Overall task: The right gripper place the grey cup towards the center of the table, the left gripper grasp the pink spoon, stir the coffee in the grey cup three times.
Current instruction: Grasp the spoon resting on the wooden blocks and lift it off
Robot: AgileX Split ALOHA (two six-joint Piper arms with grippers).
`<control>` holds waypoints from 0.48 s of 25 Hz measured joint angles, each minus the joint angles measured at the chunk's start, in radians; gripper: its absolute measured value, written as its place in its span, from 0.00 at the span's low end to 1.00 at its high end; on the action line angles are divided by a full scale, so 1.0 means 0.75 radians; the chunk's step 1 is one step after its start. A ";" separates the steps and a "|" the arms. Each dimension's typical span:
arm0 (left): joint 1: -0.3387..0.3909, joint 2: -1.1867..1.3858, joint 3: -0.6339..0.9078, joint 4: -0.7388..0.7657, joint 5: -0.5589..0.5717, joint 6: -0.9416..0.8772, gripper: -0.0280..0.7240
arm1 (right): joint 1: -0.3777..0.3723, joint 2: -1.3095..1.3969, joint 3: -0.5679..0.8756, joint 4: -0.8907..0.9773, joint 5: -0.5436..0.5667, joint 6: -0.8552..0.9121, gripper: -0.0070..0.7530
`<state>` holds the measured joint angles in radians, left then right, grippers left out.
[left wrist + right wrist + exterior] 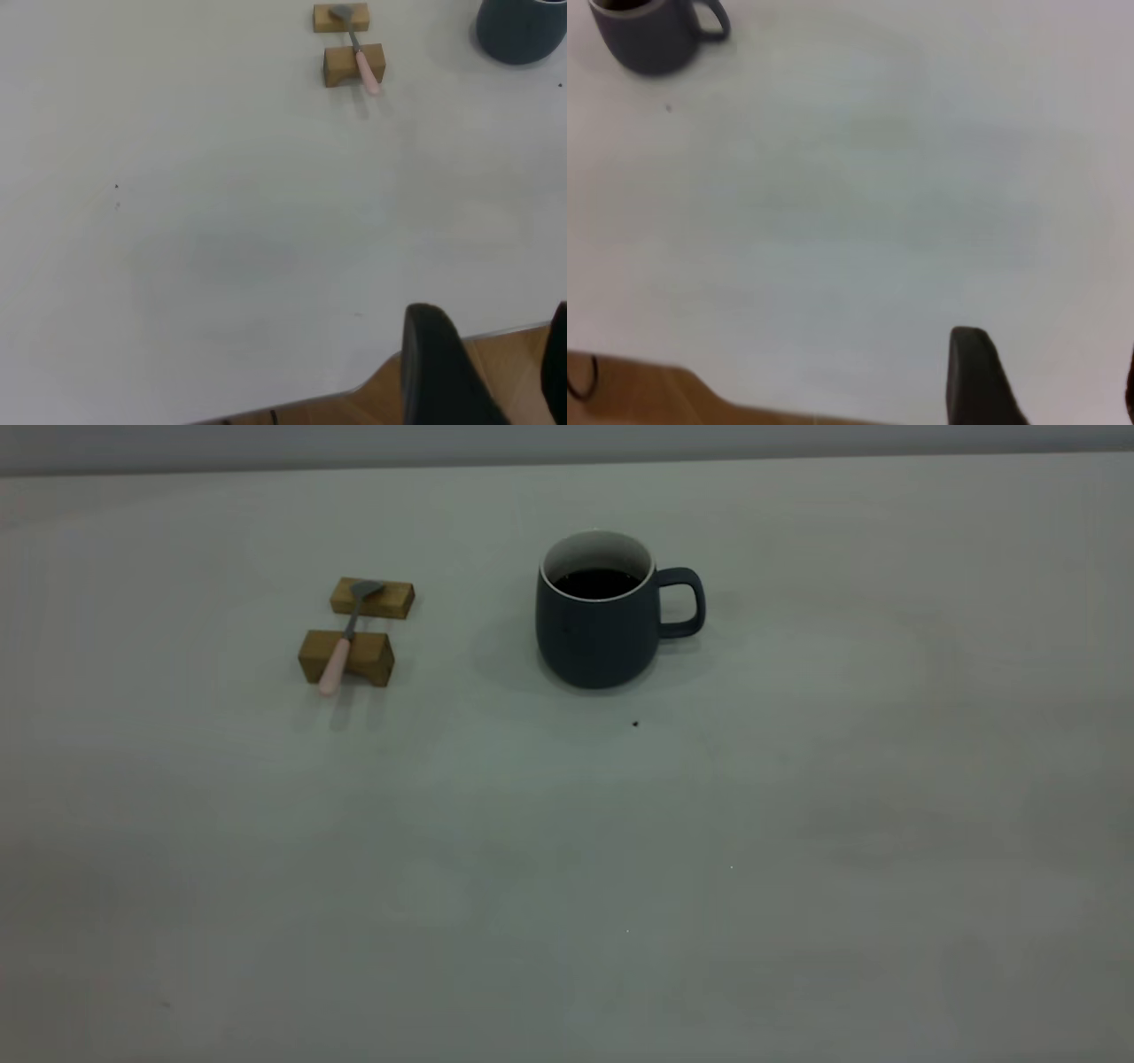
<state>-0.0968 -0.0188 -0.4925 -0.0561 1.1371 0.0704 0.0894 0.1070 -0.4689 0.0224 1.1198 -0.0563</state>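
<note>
The grey cup (595, 633) stands upright on the table (567, 868) a little behind its middle, handle pointing right, with dark coffee (598, 583) inside. The pink spoon (344, 643) lies across two wooden blocks to the cup's left, bowl on the far block, pink handle sticking out toward the front. Neither arm shows in the exterior view. In the left wrist view my left gripper (493, 312) hangs open over the table's edge, far from the spoon (362, 64) and the cup (521, 31). My right gripper (1050, 347) is open and empty, far from the cup (651, 40).
The far wooden block (372, 599) and the near wooden block (346, 658) hold the spoon off the surface. A wooden floor (505, 372) shows beyond the table's edge. A small dark speck (635, 724) lies in front of the cup.
</note>
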 joint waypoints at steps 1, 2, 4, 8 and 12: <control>0.000 0.000 0.000 0.000 0.000 0.000 0.52 | 0.000 -0.020 0.000 0.006 0.001 0.000 0.59; 0.000 0.000 0.000 0.000 0.000 0.000 0.52 | 0.000 -0.044 0.000 0.010 0.002 0.000 0.59; 0.000 0.000 0.000 0.000 0.000 0.000 0.52 | -0.012 -0.093 0.000 0.014 0.002 0.000 0.59; 0.000 0.000 0.000 0.000 0.001 0.000 0.52 | -0.046 -0.116 0.000 0.014 0.008 0.003 0.59; 0.000 0.000 0.000 0.000 0.001 0.000 0.52 | -0.046 -0.116 0.000 0.014 0.010 0.014 0.59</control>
<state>-0.0968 -0.0188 -0.4925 -0.0561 1.1380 0.0704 0.0545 0.0202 -0.4689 0.0327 1.1272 -0.0459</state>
